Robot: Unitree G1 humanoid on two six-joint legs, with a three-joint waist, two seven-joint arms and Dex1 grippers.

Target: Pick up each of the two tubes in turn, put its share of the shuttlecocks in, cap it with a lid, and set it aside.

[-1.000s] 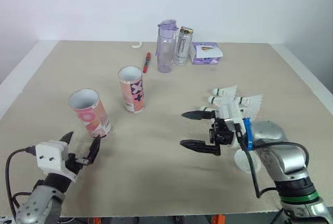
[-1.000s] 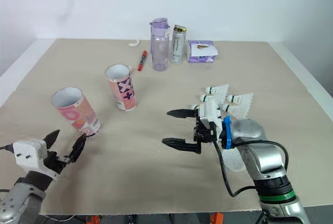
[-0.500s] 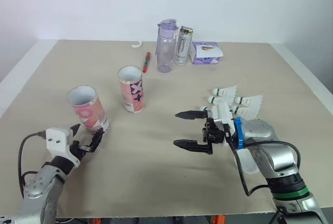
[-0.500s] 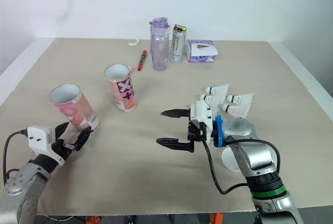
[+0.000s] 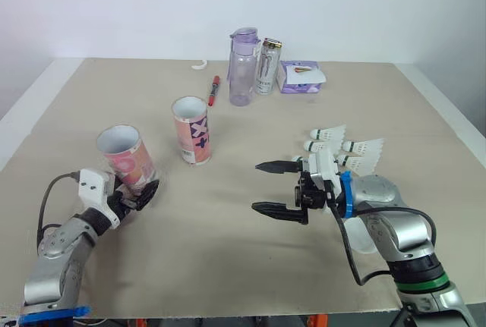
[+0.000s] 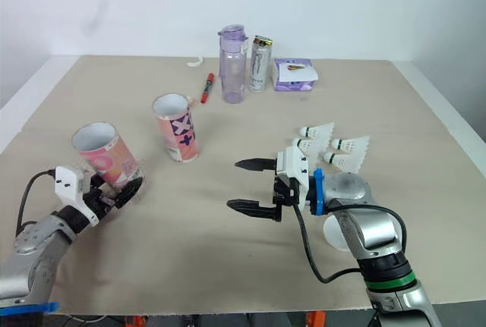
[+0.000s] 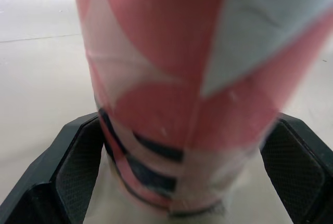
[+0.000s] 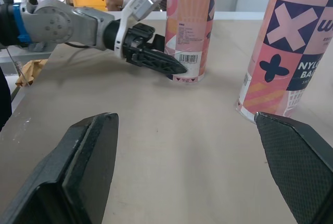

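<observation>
A pink patterned tube (image 5: 125, 157) stands open-topped at the left of the table, leaning slightly. My left gripper (image 5: 137, 195) is open, with one finger on each side of the tube's base; in the left wrist view the pads (image 7: 78, 169) sit close beside the tube (image 7: 182, 78). A second tube (image 5: 192, 130), with crosses printed on it, stands upright further back. Several white shuttlecocks (image 5: 334, 134) lie at the right. My right gripper (image 5: 257, 187) hangs wide open and empty just left of them. A translucent lid (image 5: 363, 237) lies partly under my right arm.
At the back stand a purple bottle (image 5: 242, 67), a drink can (image 5: 266, 67) and a small purple box (image 5: 301, 77). A red marker (image 5: 214, 90) and a white hook (image 5: 200, 64) lie near them. The table edge runs close behind both arms.
My left gripper has moved forward until its fingers straddle the pink tube's base. The right gripper has drifted a little to the left and stayed open.
</observation>
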